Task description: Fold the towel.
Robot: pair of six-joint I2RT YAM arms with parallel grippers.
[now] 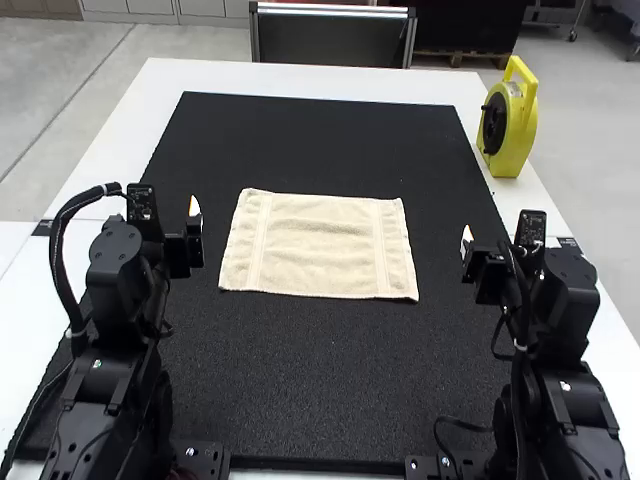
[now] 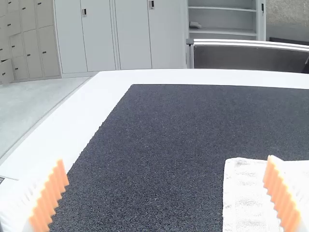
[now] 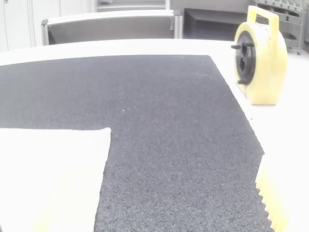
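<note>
The cream towel (image 1: 320, 245) is lying spread flat on the black mat (image 1: 320, 380), between the left end effector (image 1: 194, 210) and the right end effector (image 1: 466, 242), both holding their fingers spread. A yellow reel (image 1: 522, 130) with a black hub is standing upright on the white tabletop (image 1: 140, 120), beside the mat's far right edge, well apart from the towel.

From above and behind the left gripper (image 1: 195, 215) and right gripper (image 1: 467, 240), your high view faces forward and down over the counter (image 1: 330, 79). Your wrist views face forward, close behind their grippers; all three share the towel (image 1: 320, 245).
</note>
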